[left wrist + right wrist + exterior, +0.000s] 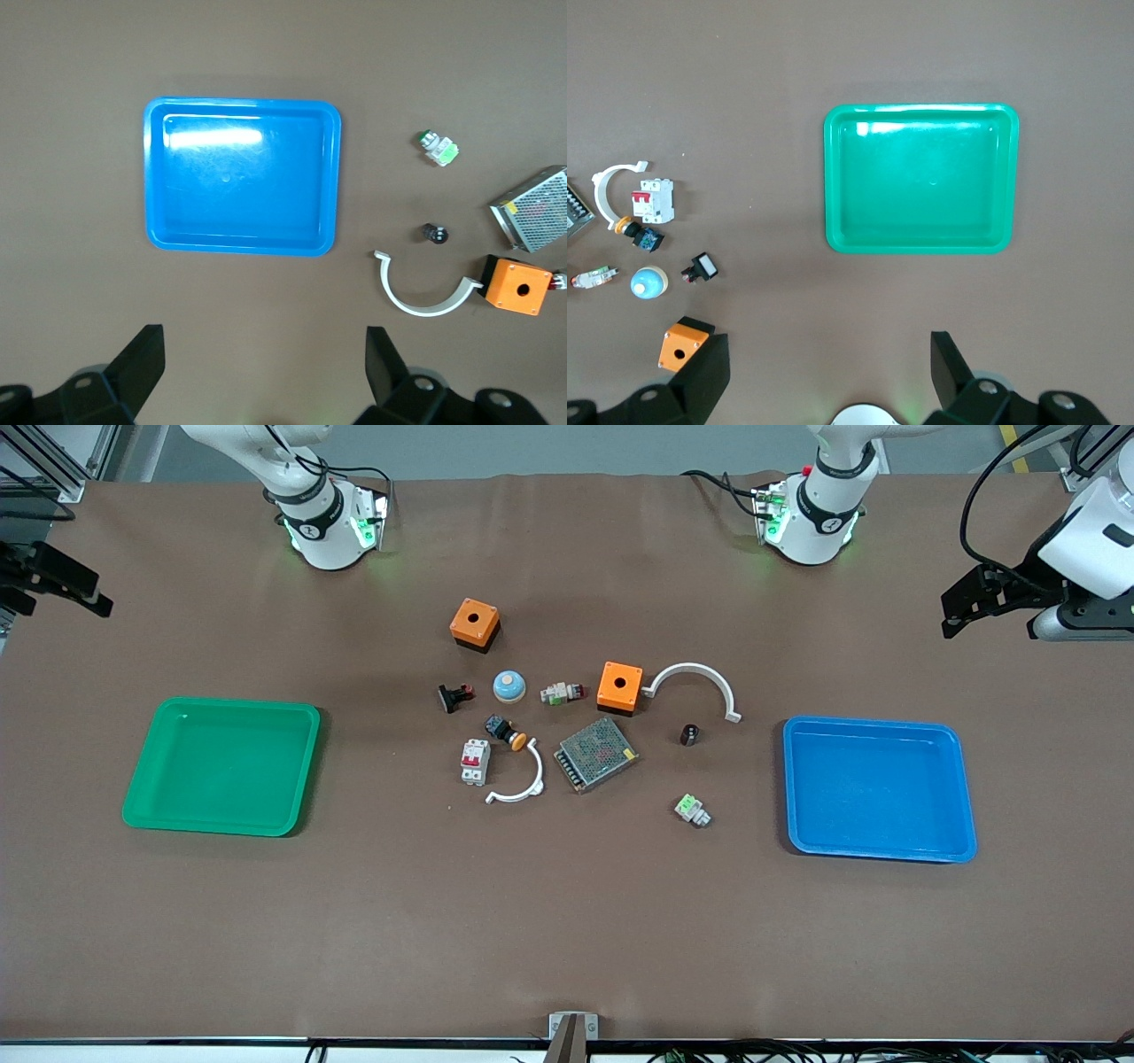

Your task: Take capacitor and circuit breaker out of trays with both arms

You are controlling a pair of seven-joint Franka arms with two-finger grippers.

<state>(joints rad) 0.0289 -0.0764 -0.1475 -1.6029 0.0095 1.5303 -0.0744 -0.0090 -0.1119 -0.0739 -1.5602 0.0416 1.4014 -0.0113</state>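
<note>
A brown mat covers the table (567, 921). The left gripper (264, 372) hangs with jaws spread wide above bare mat by the blue tray (156, 177); the capacitor (689, 734) lies well clear of them, between that tray and the metal mesh box (596, 754). The right gripper (830, 376), jaws equally wide, hangs near the green tray (833, 177); the breaker (475, 762) sits among the central parts, far from its jaws

My front camera high across the table facing both bases, my wrist cameras looking straight down from well up, left sharing the blue tray (242, 175), right the green tray (921, 180)
</note>
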